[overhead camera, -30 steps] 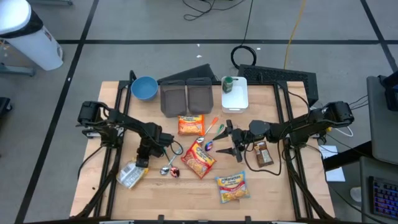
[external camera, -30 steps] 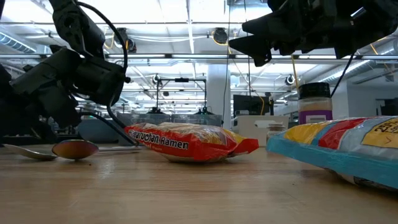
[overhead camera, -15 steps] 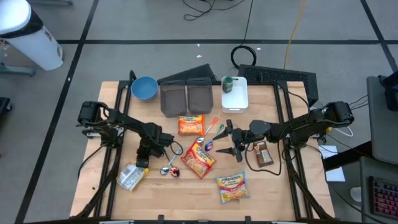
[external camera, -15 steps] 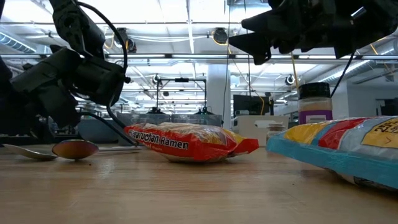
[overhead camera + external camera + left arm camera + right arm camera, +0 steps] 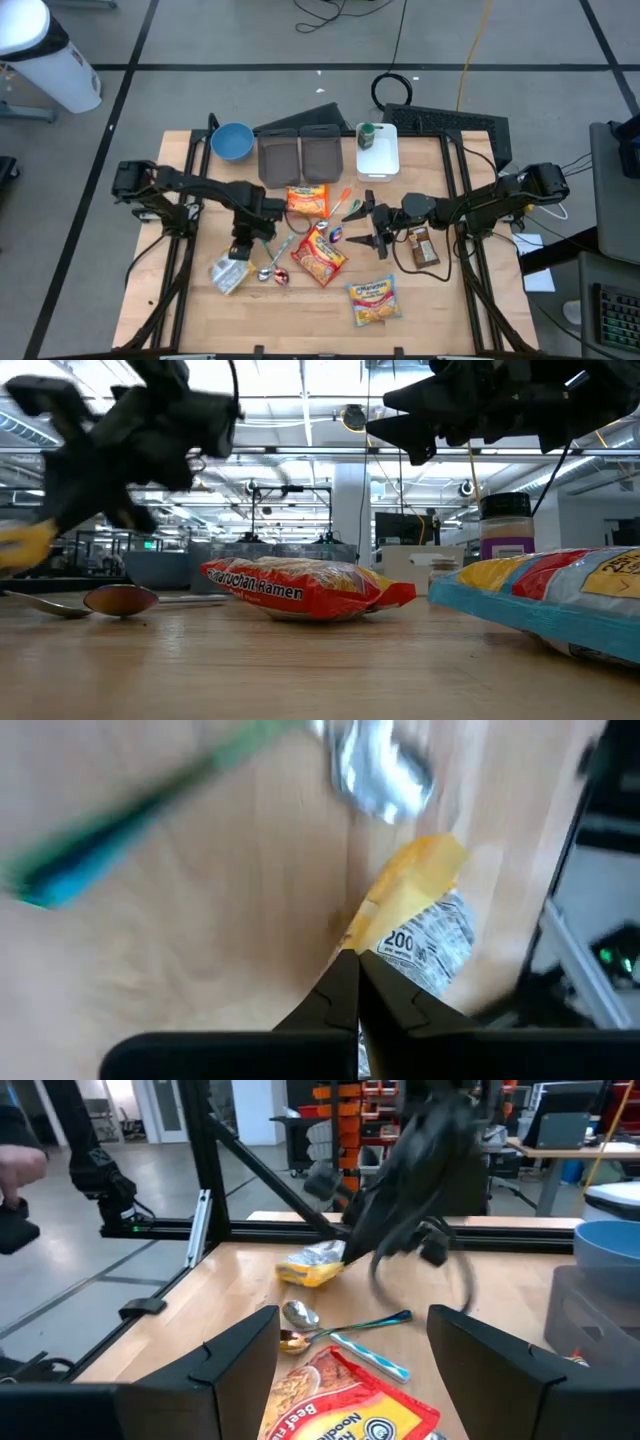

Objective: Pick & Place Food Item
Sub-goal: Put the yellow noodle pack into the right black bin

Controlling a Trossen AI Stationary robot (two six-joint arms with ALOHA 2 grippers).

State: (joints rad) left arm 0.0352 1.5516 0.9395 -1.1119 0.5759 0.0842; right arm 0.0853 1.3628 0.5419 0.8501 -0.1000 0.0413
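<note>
Two grippers: left gripper point(image 5: 237, 257) clenched on bag point(image 5: 229, 274) corner, carrying it near table's point(image 5: 180, 150) left edge.
Right gripper point(image 5: 378, 226): spread, empty, waiting mid-table.

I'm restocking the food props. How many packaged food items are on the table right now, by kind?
noodle packets: 3
brown snack bar: 1
small yellow-and-clear bag: 1
green-lidded jar: 1
Total: 6
</note>
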